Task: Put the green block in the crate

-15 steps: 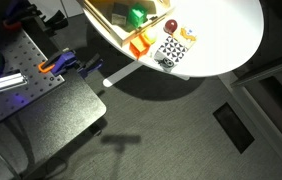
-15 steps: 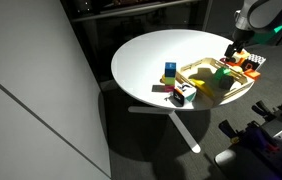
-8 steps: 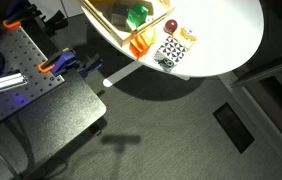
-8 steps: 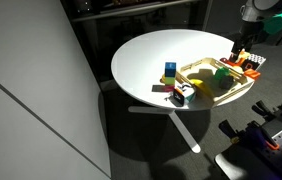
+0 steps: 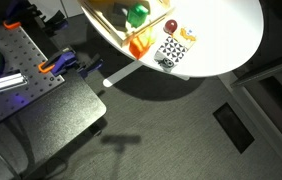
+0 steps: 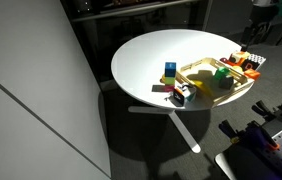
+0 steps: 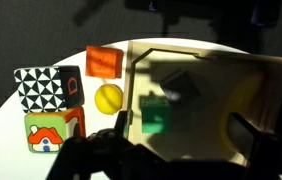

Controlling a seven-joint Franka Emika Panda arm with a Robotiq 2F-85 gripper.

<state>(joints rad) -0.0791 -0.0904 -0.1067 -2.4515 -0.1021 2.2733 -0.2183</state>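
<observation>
The green block (image 7: 156,117) lies on the floor of the tan wooden crate (image 7: 131,62), near its left rim. It also shows in both exterior views (image 5: 136,14) (image 6: 222,72), inside the crate (image 5: 109,18) (image 6: 243,90). In the wrist view my gripper (image 7: 178,134) hangs above the crate, open and empty, its dark fingers at the bottom edge of the view and well clear of the block. In an exterior view only a bit of the arm (image 6: 266,5) shows at the top right edge.
Outside the crate on the round white table (image 6: 146,55) are an orange block (image 7: 103,60), a small ball (image 7: 108,98), a black-and-white patterned cube (image 7: 46,88) and a house-picture cube (image 7: 51,130). A blue-and-green block (image 6: 169,70) stands left of the crate.
The arm has risen up and away from the crate and now nearly leaves the exterior view. The green block stays in the crate.
</observation>
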